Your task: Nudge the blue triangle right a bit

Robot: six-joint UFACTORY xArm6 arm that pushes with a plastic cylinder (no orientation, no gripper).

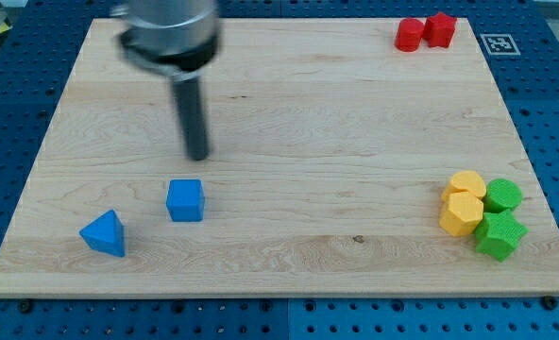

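Note:
A blue triangle (105,233) lies near the board's lower left corner. A blue cube (185,200) sits just to its right and a little higher. My tip (196,156) moves over the board just above the blue cube, up and to the right of the blue triangle, touching neither. The rod rises from it to the arm's grey end (166,33) at the view's top.
Two red blocks (426,32) sit together at the board's top right. Two yellow blocks (464,201) and two green blocks (500,220) are clustered at the right edge. A marker tag (498,43) lies off the board's top right corner.

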